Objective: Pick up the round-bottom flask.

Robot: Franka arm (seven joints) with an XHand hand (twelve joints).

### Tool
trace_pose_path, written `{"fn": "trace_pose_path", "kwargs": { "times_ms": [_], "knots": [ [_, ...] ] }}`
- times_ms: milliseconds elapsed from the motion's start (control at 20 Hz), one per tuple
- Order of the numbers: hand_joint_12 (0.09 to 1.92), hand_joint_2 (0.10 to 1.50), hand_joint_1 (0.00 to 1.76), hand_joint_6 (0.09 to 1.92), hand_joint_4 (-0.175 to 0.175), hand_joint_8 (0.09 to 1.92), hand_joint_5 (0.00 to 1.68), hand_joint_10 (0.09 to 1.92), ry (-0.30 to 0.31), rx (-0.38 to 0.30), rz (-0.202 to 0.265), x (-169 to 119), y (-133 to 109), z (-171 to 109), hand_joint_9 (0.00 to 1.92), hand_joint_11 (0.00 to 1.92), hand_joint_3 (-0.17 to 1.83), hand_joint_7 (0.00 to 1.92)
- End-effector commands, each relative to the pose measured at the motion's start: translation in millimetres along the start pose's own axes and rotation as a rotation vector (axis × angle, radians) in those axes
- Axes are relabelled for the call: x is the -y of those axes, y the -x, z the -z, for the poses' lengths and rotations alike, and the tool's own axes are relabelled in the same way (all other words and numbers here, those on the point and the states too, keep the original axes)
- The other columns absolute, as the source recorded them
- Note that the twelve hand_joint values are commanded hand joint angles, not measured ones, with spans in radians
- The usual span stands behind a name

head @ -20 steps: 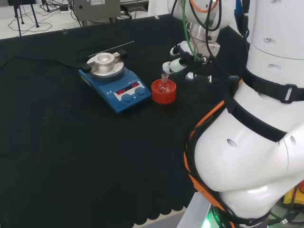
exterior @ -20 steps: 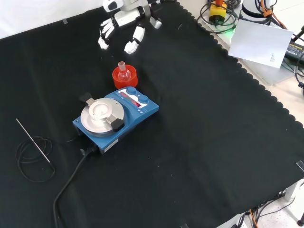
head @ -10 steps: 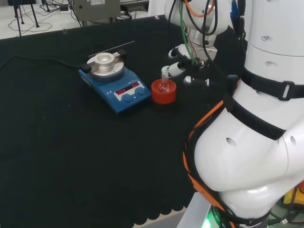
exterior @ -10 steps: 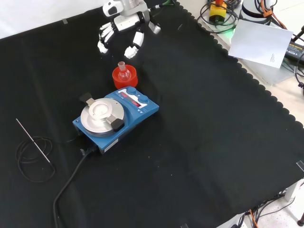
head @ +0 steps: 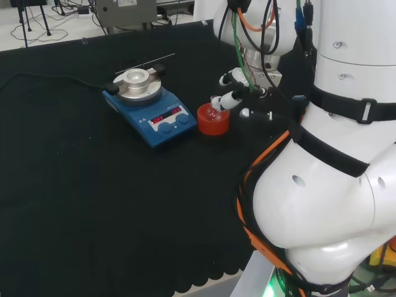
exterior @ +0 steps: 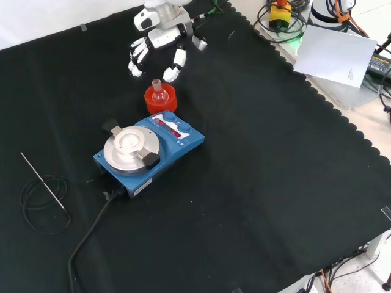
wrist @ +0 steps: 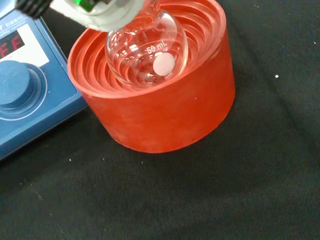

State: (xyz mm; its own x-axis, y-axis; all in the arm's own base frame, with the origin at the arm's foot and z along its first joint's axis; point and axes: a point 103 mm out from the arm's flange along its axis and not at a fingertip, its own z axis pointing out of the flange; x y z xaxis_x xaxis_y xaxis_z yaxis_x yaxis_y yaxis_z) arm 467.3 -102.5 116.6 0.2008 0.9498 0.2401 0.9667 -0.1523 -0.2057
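The round-bottom flask (wrist: 147, 50) bears a "50 mL" volume marking.

My hand (exterior: 160, 41) hangs from the arm (head: 334, 185) palm down, fingers (exterior: 135, 61) spread, relaxed and pointing downward, holding nothing.

Round-bottom flask (wrist: 147, 52) seated in its red ribbed stand (wrist: 160, 105).

I see a small clear glass flask, upright, its round belly resting in the stand's stepped hollow and its short neck (exterior: 157, 83) rising above the rim. It looks empty, with white print on the glass. The stand sits on the black cloth, just beside the blue stirrer plate's knob end.
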Motion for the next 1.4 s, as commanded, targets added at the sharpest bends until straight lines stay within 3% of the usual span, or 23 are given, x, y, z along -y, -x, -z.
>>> {"fn": "trace_pose_path", "kwargs": {
  "times_ms": [50,200,400,500,1400],
  "knots": [
    [1.1,0.7,0.85,0.09,-0.055,0.61,0.62,0.69,0.021,0.002,0.012,-1,0,-5,0.32,0.0,0.56,0.24],
    [1.12,0.68,0.86,0.15,-0.056,0.61,0.66,0.69,0.022,0.009,0.014,-1,0,-7,0.32,0.0,0.58,0.24],
    [1.14,0.67,0.88,0.48,-0.056,0.61,0.57,0.69,0.024,0.023,0.016,-1,-7,-11,0.32,0.0,0.61,0.24],
    [1.15,0.66,0.88,0.55,-0.056,0.62,0.55,0.69,0.026,0.024,0.016,-1,-8,-12,0.32,0.0,0.62,0.24],
    [1.17,0.67,0.9,0.74,-0.059,0.63,0.63,0.7,0.035,0.021,0.019,-5,-12,-16,0.33,0.0,0.63,0.25]
  ]
}}
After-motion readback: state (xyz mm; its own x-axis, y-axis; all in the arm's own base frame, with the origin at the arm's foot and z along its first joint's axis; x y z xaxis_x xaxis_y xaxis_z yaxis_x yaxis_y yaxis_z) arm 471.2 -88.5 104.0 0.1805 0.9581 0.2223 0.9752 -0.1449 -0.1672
